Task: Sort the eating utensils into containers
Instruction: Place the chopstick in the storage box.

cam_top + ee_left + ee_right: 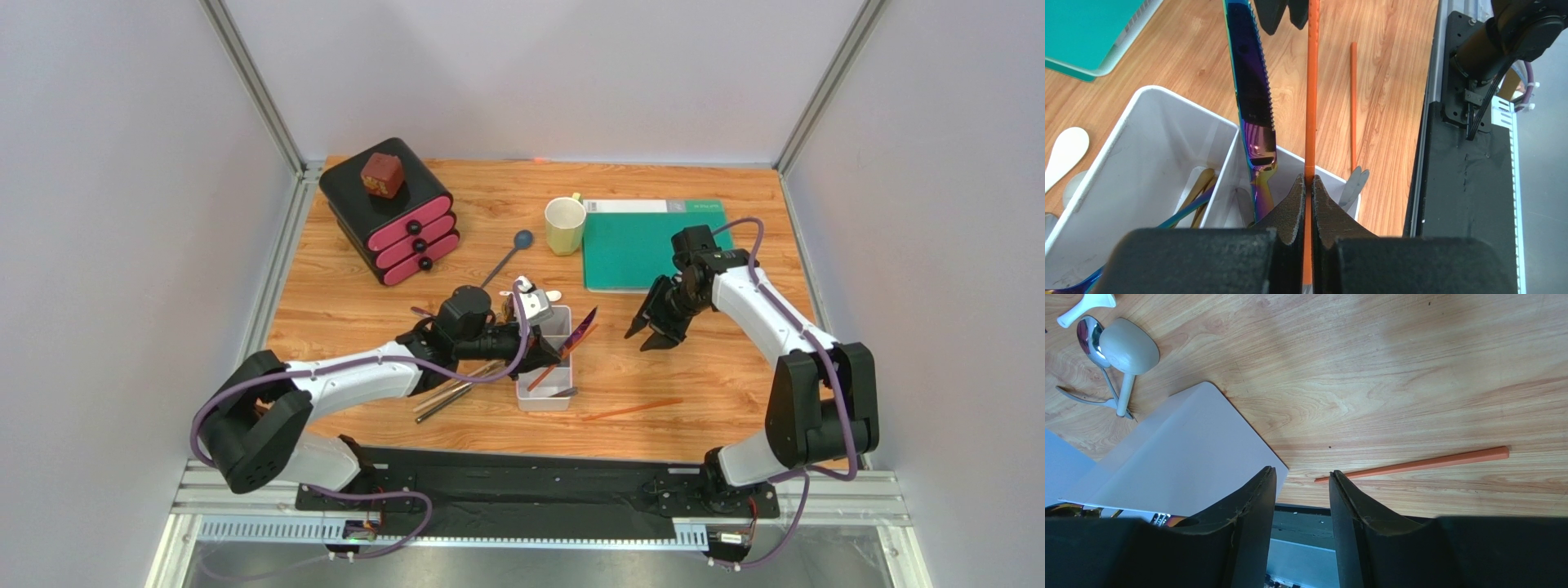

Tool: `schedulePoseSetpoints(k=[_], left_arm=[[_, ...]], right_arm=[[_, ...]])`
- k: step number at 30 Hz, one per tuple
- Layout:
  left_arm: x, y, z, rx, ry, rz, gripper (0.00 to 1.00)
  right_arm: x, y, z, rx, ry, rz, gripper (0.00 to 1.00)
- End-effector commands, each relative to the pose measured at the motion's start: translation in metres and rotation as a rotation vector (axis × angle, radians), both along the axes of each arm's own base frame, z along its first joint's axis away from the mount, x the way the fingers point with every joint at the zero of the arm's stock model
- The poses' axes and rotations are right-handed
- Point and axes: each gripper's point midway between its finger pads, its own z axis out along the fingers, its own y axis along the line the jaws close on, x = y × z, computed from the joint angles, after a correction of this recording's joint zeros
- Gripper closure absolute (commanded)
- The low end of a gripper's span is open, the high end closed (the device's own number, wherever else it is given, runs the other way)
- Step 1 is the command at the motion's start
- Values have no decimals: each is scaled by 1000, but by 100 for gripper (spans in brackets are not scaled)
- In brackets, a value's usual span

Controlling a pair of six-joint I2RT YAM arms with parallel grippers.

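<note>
While the left gripper (1308, 184) is clamped on one orange chopstick (1312, 92) over the white tray (1155, 141), the right gripper (1303, 473) hangs with fingers apart above bare table (1382, 367). Two orange chopsticks show: one held, one loose chopstick (1413, 465) near the table's front edge. One purple knife (1250, 79) leans in the tray.

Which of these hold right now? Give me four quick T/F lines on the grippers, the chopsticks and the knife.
1. The left gripper is shut on an orange chopstick. True.
2. The right gripper is shut on a utensil. False: it is open and holds nothing.
3. A second orange chopstick lies on the table, outside the white tray. True.
4. The purple knife lies flat on the table. False: it stands tilted in the tray.
</note>
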Motion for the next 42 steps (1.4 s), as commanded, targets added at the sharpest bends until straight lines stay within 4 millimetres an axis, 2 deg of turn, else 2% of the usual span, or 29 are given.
schedulePoseSetpoints(k=[1,7,15,18,28,42], left_arm=[[-1,-9,0,-20,-45,-50,100],[-4,-12,-20,47,-22,-70,100],[-11,-10,-24,80,1,-86,100],[-14,-8,-22,85,5,-88,100],[-13,-7,-13,83,-30,-93,82],[-11,-3,10,47,-68,-63,72]], right_arm=[[3,6,10,10,-47,-3,58],[1,10,9,7,-44,2,58],[1,9,8,2,-42,2,58],[1,9,7,2,-39,1,58],[0,9,6,-1,-43,6,58],[-2,8,1,-4,-34,6,58]])
